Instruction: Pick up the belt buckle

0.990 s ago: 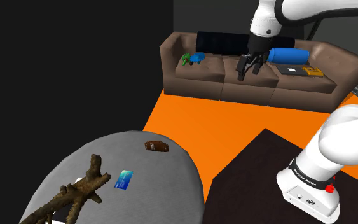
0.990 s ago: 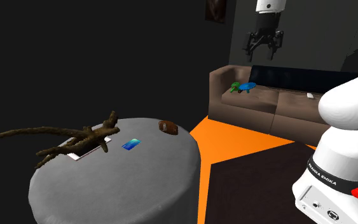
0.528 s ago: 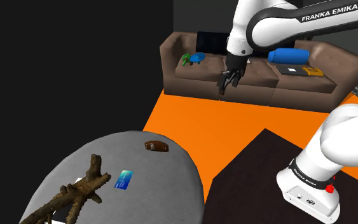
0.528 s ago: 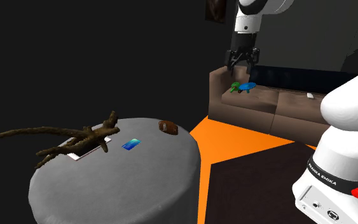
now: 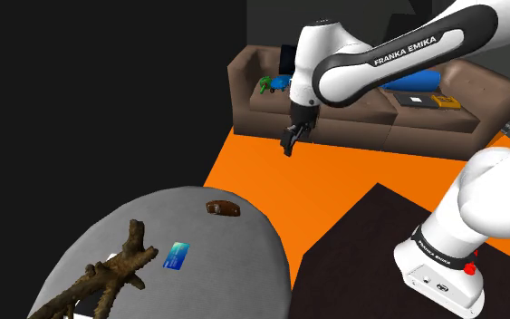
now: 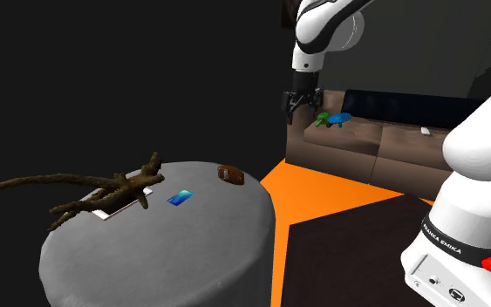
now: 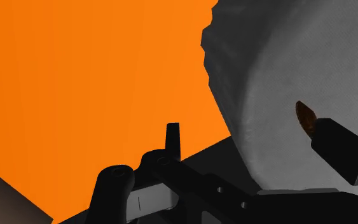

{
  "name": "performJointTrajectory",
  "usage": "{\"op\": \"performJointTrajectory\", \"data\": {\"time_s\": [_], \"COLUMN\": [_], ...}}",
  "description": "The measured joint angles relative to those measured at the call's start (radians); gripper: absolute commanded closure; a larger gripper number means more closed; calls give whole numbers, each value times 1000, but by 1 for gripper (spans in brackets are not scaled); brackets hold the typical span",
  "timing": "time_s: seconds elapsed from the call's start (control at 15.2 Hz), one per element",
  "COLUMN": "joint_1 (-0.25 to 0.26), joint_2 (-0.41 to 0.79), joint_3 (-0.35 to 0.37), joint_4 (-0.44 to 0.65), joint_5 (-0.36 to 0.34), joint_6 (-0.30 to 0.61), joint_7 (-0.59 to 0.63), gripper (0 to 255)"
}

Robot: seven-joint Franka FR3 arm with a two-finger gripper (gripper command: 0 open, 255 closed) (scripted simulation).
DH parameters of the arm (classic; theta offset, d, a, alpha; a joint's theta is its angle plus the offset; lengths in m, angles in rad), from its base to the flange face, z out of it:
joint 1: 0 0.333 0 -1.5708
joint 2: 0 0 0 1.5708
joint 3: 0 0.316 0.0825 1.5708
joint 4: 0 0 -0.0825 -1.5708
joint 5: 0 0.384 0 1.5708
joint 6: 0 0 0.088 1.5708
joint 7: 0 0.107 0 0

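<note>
Partly, belt buckle tucked behind fingers.

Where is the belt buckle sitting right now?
In the shoulder view the brown belt buckle lies near the far edge of the round grey table, beyond the blue card.

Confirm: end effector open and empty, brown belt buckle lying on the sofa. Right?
Not right. The belt buckle lies on the grey round table, near its edge, not on the sofa; the shoulder view shows it. The end effector is open and empty, as stated.
</note>
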Motion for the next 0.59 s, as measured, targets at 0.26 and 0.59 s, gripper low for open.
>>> {"op": "performJointTrajectory", "data": {"time_s": [0.26,0.59], "joint_1": [22,49], "joint_2": [148,323], "joint_3": [35,71], "joint_4": [38,116], "joint_5": [-14,-54], "joint_6": [108,199], "joint_7": [3,14], "gripper": [0,0]}}
